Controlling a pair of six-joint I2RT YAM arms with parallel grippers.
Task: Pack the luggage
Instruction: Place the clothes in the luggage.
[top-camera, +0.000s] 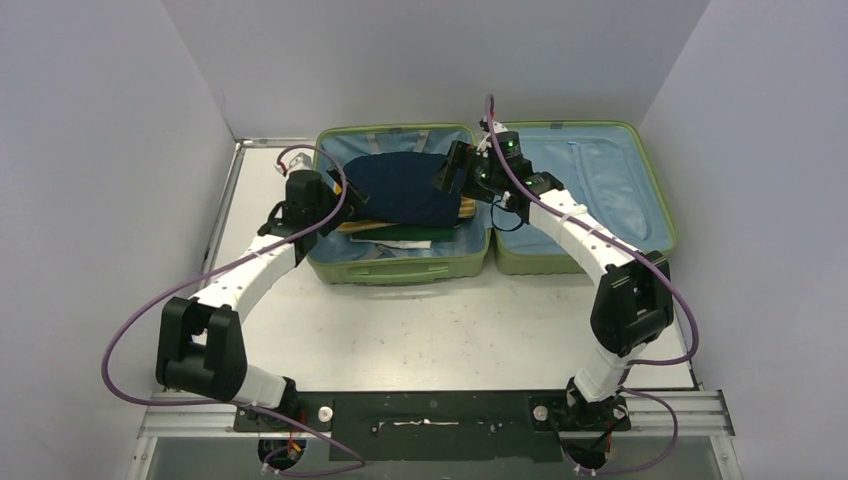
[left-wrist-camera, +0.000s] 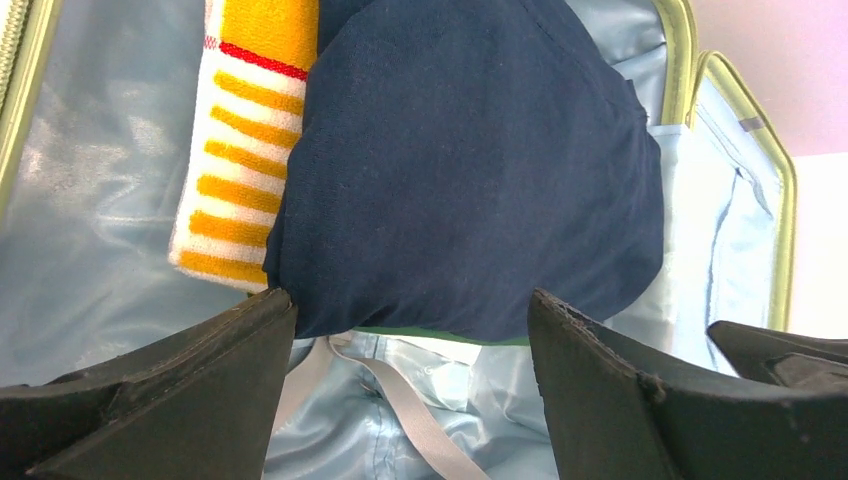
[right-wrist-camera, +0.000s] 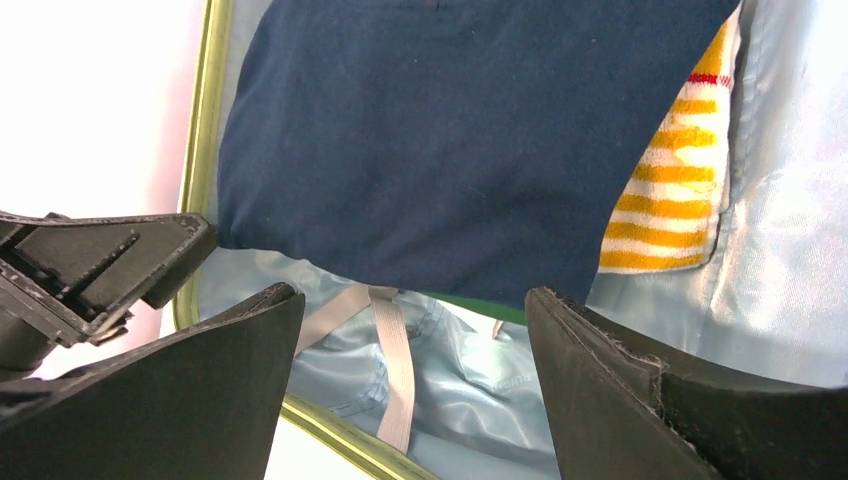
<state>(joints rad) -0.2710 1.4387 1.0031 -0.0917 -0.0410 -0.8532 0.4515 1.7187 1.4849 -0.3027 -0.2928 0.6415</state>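
The luggage (top-camera: 400, 272) lies open at the back of the table, a light-green shell with light-blue lining. In its left half a navy blue garment (top-camera: 400, 190) lies on top of a yellow-and-white striped towel (left-wrist-camera: 240, 170) and a green item whose edge shows (right-wrist-camera: 480, 307). A grey strap (left-wrist-camera: 420, 420) lies loose on the lining in front of the pile. My left gripper (top-camera: 348, 195) hangs open over the garment's left end. At its right end my right gripper (top-camera: 452, 172) is open too. In both wrist views the jaws stand wide with nothing between them (left-wrist-camera: 410, 310) (right-wrist-camera: 412, 300).
The luggage's right half (top-camera: 590, 180) shows only blue lining. Grey walls close in the table (top-camera: 430, 330) on the left, back and right. Purple cables loop out from both arms. In the right wrist view the left gripper's fingers (right-wrist-camera: 100, 260) are close by.
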